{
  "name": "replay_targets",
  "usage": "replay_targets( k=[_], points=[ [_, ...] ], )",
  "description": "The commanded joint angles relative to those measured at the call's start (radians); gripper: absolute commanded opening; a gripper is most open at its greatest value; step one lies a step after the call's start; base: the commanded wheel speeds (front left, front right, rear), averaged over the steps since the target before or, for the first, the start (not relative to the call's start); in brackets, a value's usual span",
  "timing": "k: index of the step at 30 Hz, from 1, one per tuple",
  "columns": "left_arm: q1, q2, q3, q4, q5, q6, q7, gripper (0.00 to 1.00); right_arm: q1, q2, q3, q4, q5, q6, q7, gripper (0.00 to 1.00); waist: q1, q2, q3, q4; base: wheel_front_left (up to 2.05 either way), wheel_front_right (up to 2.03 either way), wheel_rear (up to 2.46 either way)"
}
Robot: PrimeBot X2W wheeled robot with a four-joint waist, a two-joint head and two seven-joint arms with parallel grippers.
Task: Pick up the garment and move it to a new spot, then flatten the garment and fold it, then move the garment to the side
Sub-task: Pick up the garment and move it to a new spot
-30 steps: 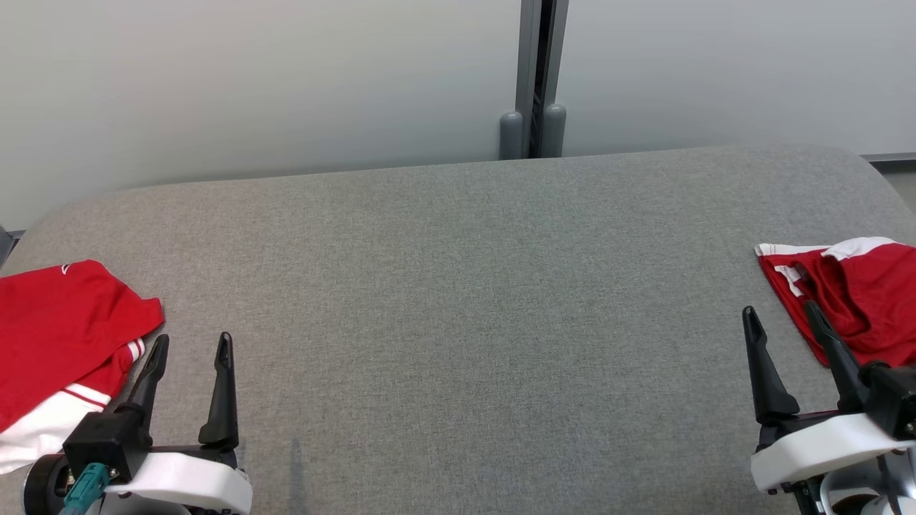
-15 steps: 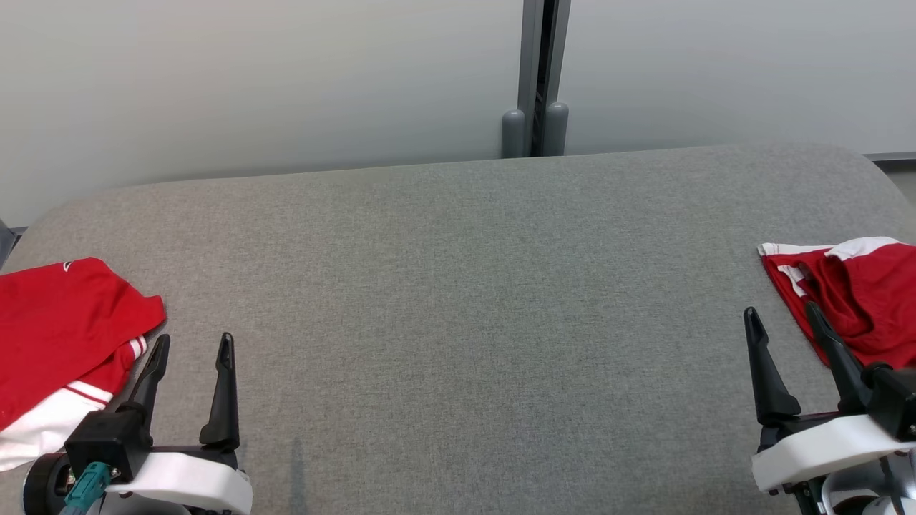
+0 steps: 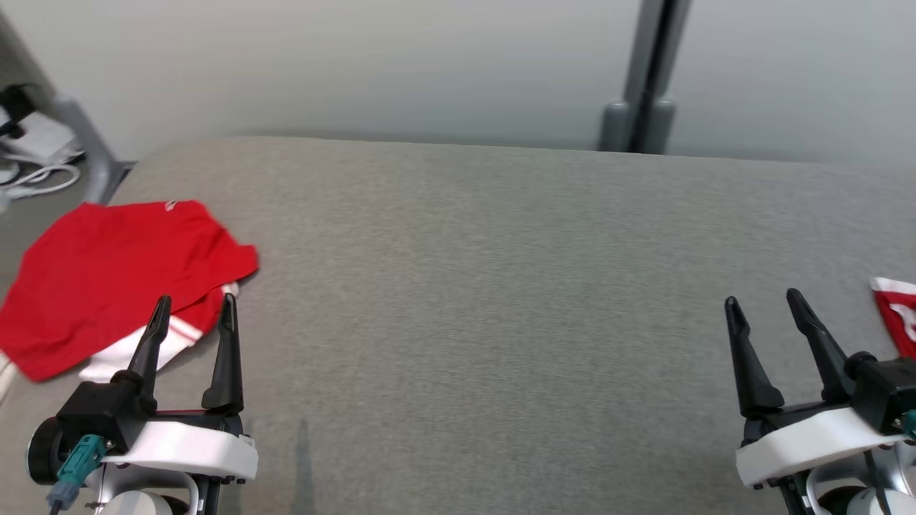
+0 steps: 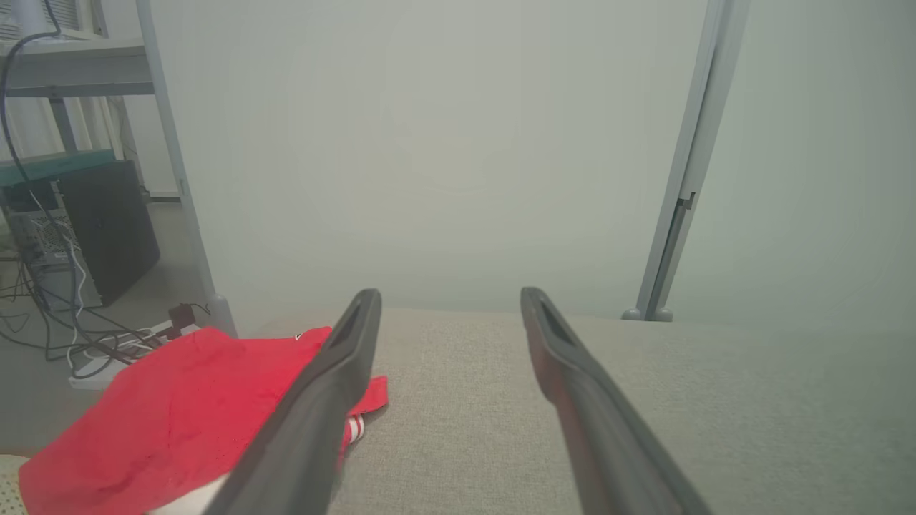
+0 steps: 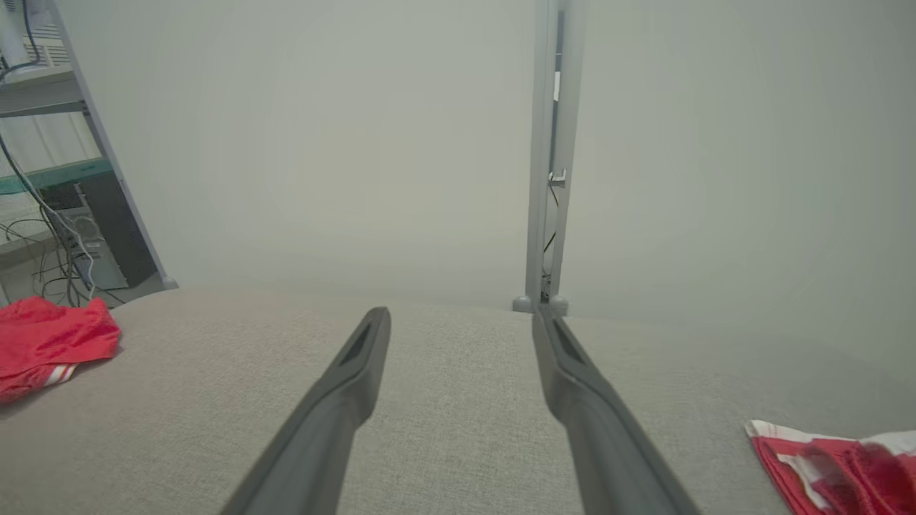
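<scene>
A: What lies at the left end?
B: A red garment [image 3: 122, 279] with white-striped trim, spread on the grey padded table [image 3: 465, 272] near its left corner.
A: And the left gripper [image 3: 197, 299]?
B: Fingers spread wide, nothing between them. In the head view its tips overlap the garment's striped edge; I can't tell whether they touch it.
A: The middle?
B: The table's grey cloth, and a grey post [image 3: 647, 86] behind its far edge.
A: The right side?
B: The right gripper [image 3: 761, 297] is spread wide too, holding nothing. Near it, at the frame's edge, lies a second red garment [image 3: 898, 318], apart from the fingers.
</scene>
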Motion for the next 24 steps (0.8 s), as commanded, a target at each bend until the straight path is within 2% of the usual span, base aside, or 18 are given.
replay_targets(
  k=[1,2,3,4,6,12,24],
  points=[
    [-0.014,0.004,0.008,0.007,-0.003,-0.007,-0.009,1.0,-0.016,-0.002,0.01,-0.008,-0.003,0.0,0.005,1.0,0.0,0.0,0.013,0.084,0.0,0.0,0.0],
    [-0.014,0.004,0.008,0.007,-0.003,-0.007,-0.009,1.0,-0.016,-0.002,0.01,-0.008,-0.003,0.0,0.005,1.0,0.0,0.0,0.013,0.084,0.0,0.0,0.0],
    [-0.019,0.003,0.017,0.008,-0.008,-0.01,-0.016,1.0,-0.019,-0.002,0.022,-0.009,-0.002,0.0,0.008,1.0,0.0,0.0,0.016,0.123,0.0,0.0,0.0],
    [-0.019,0.003,0.017,0.008,-0.008,-0.01,-0.016,1.0,-0.019,-0.002,0.022,-0.009,-0.002,0.0,0.008,1.0,0.0,0.0,0.016,0.123,0.0,0.0,0.0],
    [-0.023,0.0,0.036,0.018,-0.016,-0.013,-0.024,1.0,-0.028,-0.003,0.036,-0.008,-0.001,0.0,0.011,1.0,0.0,0.0,0.02,0.176,0.0,0.0,0.0],
    [-0.026,-0.006,0.062,0.028,-0.018,-0.019,-0.034,1.0,-0.033,-0.003,0.048,-0.009,-0.001,0.0,0.018,1.0,0.0,0.0,0.028,0.246,0.0,0.0,0.0],
    [-0.03,-0.026,0.08,0.041,-0.004,-0.036,-0.041,1.0,-0.031,-0.003,0.045,-0.012,0.002,0.0,0.019,1.0,0.0,0.0,0.031,0.277,0.0,0.0,0.0]
  ],
)
